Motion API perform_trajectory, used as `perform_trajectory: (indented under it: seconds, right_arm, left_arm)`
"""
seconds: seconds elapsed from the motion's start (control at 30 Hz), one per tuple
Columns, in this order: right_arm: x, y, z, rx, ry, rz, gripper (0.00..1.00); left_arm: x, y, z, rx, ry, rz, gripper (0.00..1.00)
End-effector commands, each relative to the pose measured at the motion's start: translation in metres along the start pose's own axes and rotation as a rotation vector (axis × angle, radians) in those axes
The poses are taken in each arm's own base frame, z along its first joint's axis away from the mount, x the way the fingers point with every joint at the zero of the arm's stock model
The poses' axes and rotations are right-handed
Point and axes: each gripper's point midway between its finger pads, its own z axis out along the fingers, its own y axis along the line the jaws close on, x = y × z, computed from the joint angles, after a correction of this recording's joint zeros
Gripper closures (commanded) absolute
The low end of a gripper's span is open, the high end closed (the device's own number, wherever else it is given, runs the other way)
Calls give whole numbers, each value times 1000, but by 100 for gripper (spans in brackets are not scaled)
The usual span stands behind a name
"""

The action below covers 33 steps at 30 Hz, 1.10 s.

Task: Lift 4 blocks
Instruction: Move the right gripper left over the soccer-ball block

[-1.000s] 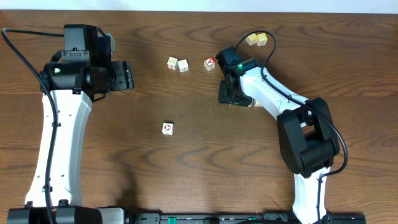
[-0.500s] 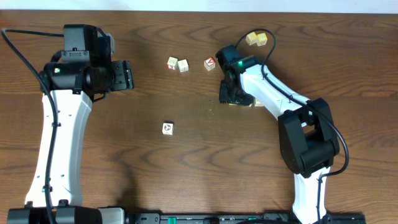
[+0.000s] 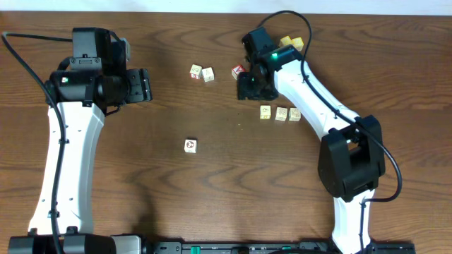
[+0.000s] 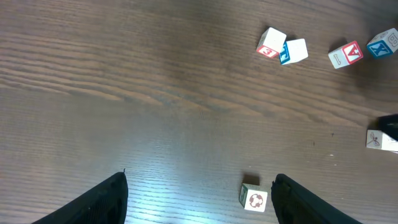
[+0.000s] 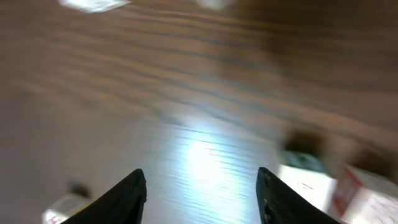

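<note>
Right claw hangs over the brown table with its two fingers parted at a middling spread and only bare wood between them; it holds and touches no block. Its wrist view is too blurred to name the cubes at its margins. A red-faced cube sits just beside this claw, on the side away from the robot's base. On the base side three cream blocks lie in a close row on the wood, near the claw but clear of it. Past the claw, towards the far table edge, two yellow cubes rest by the arm's cable, leaving little room there. To the claw's left a pair of cubes, one red-faced and one blue-faced, sit together between the two arms. Farther out and nearer the base the ring-marked block, the fourth cream one, stands alone with open wood all around it. Left claw, farthest off, is spread wide and empty above bare table. In its wrist view the ring-marked block shows on the table ahead, near one finger and untouched.
</note>
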Motion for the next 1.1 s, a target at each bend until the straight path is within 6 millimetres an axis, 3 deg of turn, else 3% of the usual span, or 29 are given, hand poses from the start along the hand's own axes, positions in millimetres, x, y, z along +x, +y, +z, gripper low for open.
perform_trajectory:
  seconds: [0.0,0.2,0.4,0.53,0.87,1.07]
  right_arm:
    - [18,59,3,-152,26,-265,44]
    - [58,114,13,-166,26,-718,36]
    - [80,150,17,-172,7,-811,34]
    - [94,168,19,-263,18,-831,32]
    - [125,162,43,-299,86,-821,26]
    - [133,161,50,-299,96,-823,26]
  left_arm:
    - [-5,2,-3,-9,-16,1,26]
    - [-5,2,-3,-9,-16,1,25]
    - [-5,2,-3,-9,-16,1,25]
    - [-5,2,-3,-9,-16,1,26]
    - [-5,2,-3,-9,-16,1,25]
    - [-5,2,-3,-9,-16,1,26]
